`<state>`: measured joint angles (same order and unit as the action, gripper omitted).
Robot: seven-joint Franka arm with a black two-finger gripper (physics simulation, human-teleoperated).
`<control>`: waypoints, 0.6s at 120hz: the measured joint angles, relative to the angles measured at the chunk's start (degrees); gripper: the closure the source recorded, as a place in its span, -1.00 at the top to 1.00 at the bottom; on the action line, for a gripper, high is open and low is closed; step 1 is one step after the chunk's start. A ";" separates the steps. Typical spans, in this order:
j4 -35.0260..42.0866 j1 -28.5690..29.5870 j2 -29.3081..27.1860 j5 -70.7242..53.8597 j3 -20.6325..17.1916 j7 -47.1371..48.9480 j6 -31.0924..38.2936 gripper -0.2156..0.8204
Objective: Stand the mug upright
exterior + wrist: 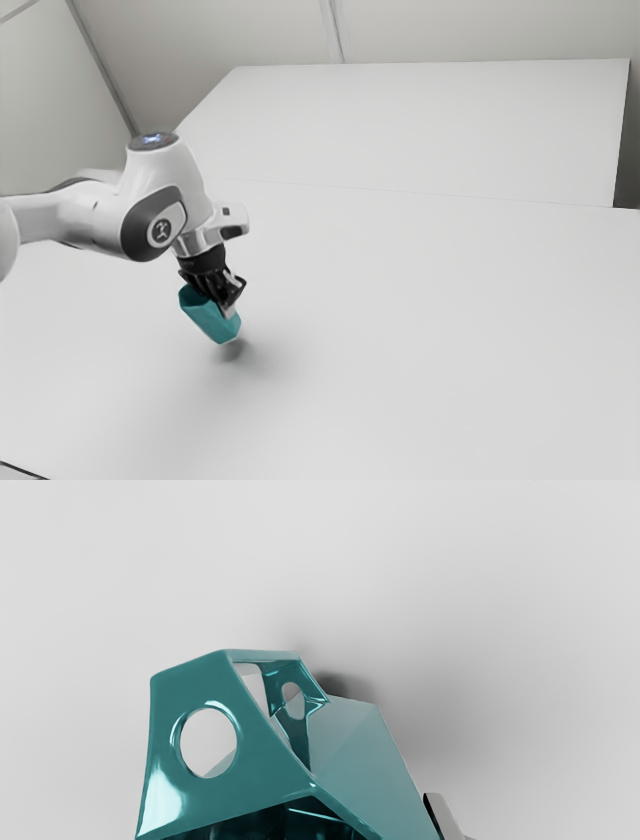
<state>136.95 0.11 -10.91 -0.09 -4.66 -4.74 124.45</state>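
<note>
Clamping tilted teal mug (209, 317) w/ gripper (224, 300); wht. logo (161, 231) on arm (90, 215).

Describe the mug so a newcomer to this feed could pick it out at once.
On the exterior view's left, follow the white arm over the pale table down to its black gripper. There, the mug leans, tilted. Its teal colour and angular, round-holed handle set it apart.

Across your exterior view spreads a pale grey tabletop (450, 350). Toward 1 o'clock, beyond it, you have a flat white panel (430, 130); at 12 o'clock, a narrow strip (333, 30) runs up the pale wall (480, 30).
</note>
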 joint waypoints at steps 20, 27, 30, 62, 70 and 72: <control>2.34 0.55 0.36 -0.68 0.00 2.57 4.00 -0.87; 2.76 0.57 0.55 -0.77 0.00 3.32 5.20 -0.87; 2.87 0.58 0.72 -0.82 0.00 3.62 5.62 -0.87; 3.06 0.52 2.81 -1.91 0.00 6.53 8.87 -0.87; 3.04 0.50 3.45 -2.00 0.00 7.10 9.33 -0.87; 3.03 0.50 3.61 -2.01 0.00 7.23 9.42 -0.87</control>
<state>139.98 0.61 -7.30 -2.10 -4.66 2.49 133.87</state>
